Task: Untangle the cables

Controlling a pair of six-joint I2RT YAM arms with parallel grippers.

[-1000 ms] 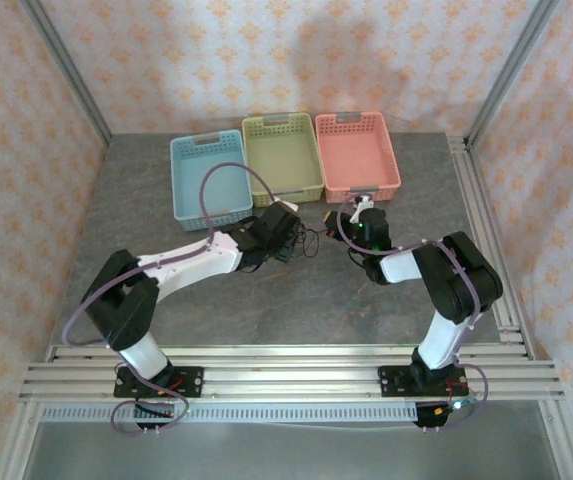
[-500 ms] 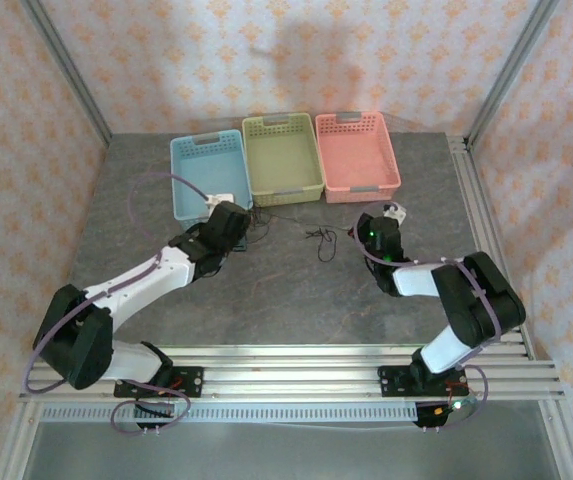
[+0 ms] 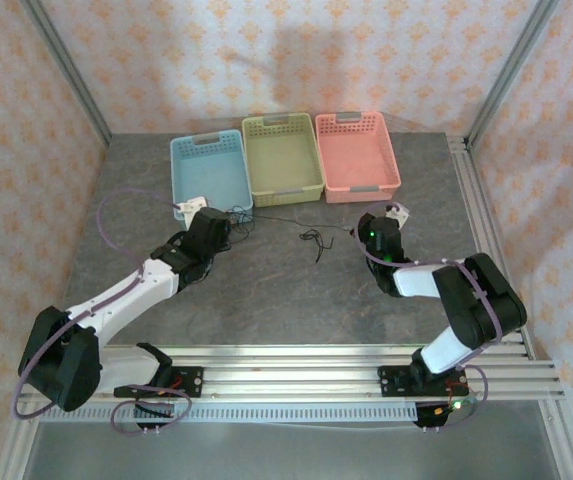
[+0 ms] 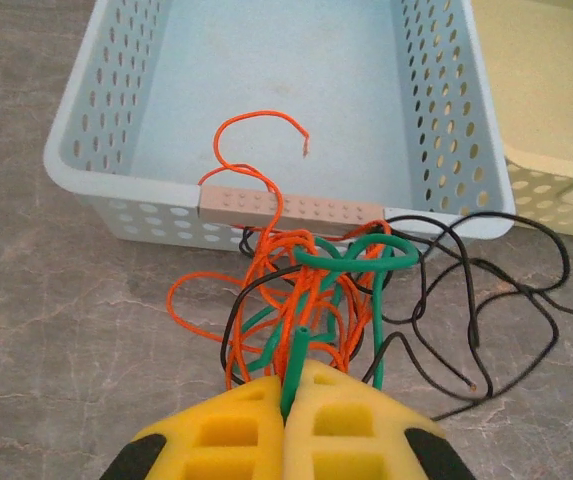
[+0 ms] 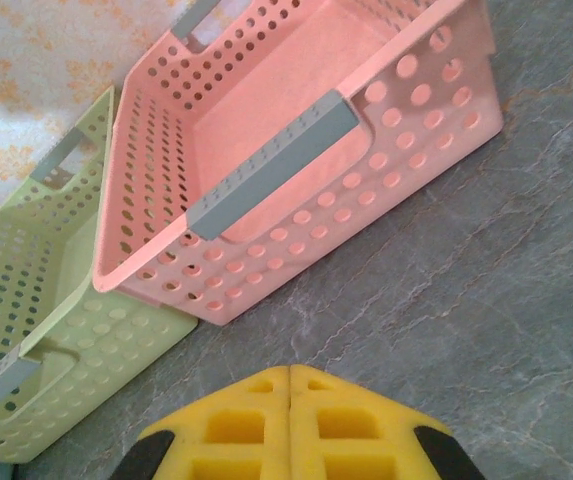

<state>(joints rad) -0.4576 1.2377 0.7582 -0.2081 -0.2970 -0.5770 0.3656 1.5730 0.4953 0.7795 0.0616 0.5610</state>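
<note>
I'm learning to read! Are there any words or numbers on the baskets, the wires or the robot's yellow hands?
None to read. The blue basket, green basket and pink basket are plain; the cables, left gripper and right gripper carry no marks; the wallpaper is just a pattern.

Left tool (image 4: 288, 375), right tool (image 5: 289, 372): both closed.

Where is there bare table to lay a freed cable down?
Widest bare patch: the grey table between the loose black cable and the near rails. Also left of the blue basket. Crowded: in front of the blue basket, where the left pincer grips the cables.
</note>
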